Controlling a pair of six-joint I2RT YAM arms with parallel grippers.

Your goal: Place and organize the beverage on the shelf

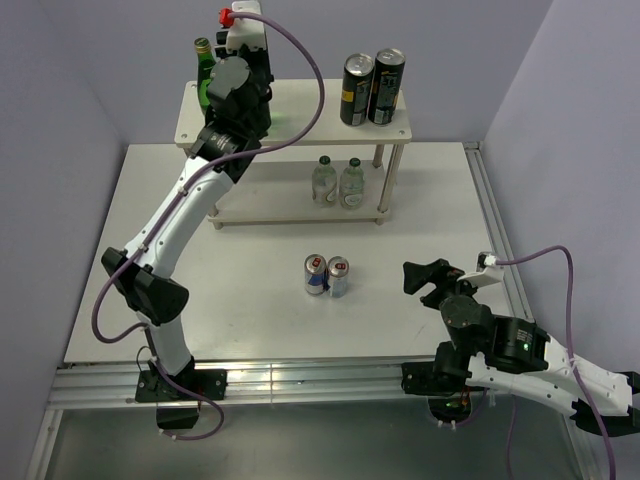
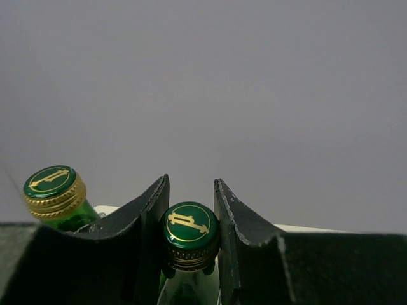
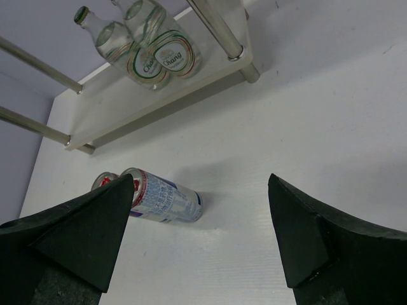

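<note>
- The left claw (image 2: 191, 180) is closed to a narrow gap around the neck of a green glass bottle (image 2: 191, 230). A dark finger (image 2: 149, 216) sits close against each side just under the gold-and-green cap.
- That bottle stands upright on the top board of the shelf (image 1: 300, 112), at the board's left end, toward the counter's far left corner.
- The second green glass bottle (image 2: 55, 189) stands just beside it, outside the claw's fingers, also upright.
- The right claw (image 3: 200, 190) is spread wide and holds nothing. It hangs low over the counter (image 1: 250, 310) near the right edge, closer to the near edge than the far one.
- Two silver-blue-red cans (image 1: 327, 276) stand upright and touching on the counter's middle. They are in front of the shelf and apart from the right claw, which faces toward them.
- Two clear Chang bottles (image 3: 152, 51) stand side by side at the right end of the shelf's lower board, one showing a green cap.
- Two tall dark cans (image 1: 372, 88) stand together at the right end of the top board, well apart from the green bottles.
- The shelf stands along the middle of the counter's far edge.
- The counter is plain white with a metal rail along its near edge, and pale lilac-grey walls close it in on three sides.
- Purple cables (image 1: 310, 70) loop from both arms.
</note>
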